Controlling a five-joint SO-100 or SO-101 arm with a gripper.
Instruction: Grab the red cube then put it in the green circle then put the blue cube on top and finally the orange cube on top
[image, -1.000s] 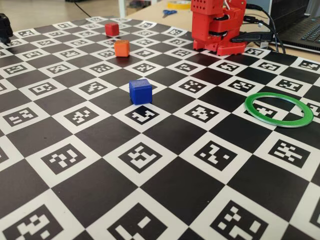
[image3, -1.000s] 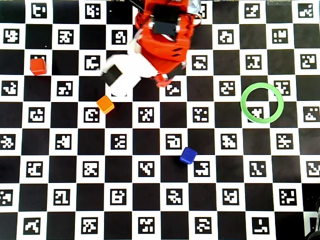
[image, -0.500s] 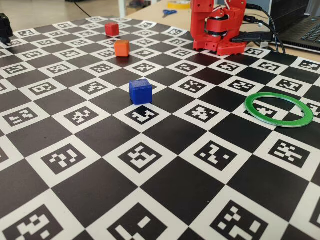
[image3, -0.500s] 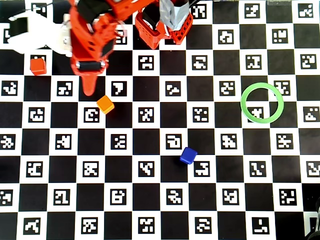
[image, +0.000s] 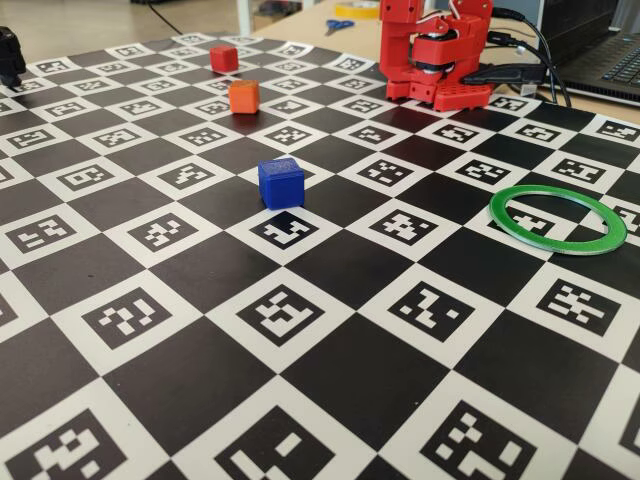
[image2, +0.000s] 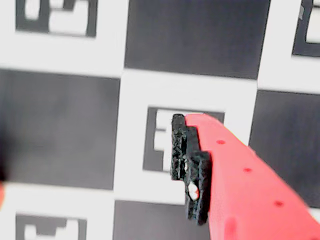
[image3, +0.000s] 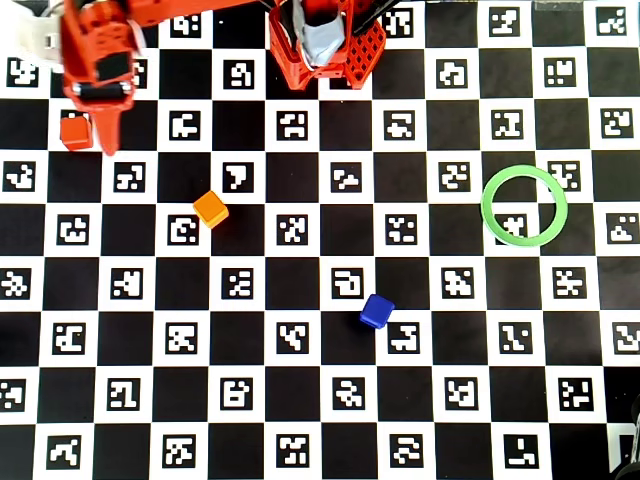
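Note:
The red cube (image3: 75, 131) lies at the far left of the overhead view, and in the fixed view it is the farthest cube (image: 224, 58). My gripper (image3: 95, 135) hangs beside it, its red finger (image3: 105, 140) just right of the cube. In the wrist view the gripper (image2: 90, 160) is open: the black-padded finger (image2: 190, 165) is on the right, the other jaw only a blur at the left edge, and only the mat lies between. The orange cube (image3: 211, 209) (image: 243, 96), the blue cube (image3: 376, 311) (image: 281, 183) and the green circle (image3: 487, 206) (image: 499, 212) lie apart on the mat.
A black-and-white checkered marker mat (image: 340, 370) covers the table. The arm's red base (image3: 325, 40) (image: 435, 55) stands at the far edge. Behind it are cables (image: 520, 70), a laptop (image: 620, 60) and scissors (image: 338, 25). A black object (image: 10, 55) sits at the far left.
In the overhead view the arm has swung left, from near the orange cube to beside the red cube. The cubes and the ring have not moved.

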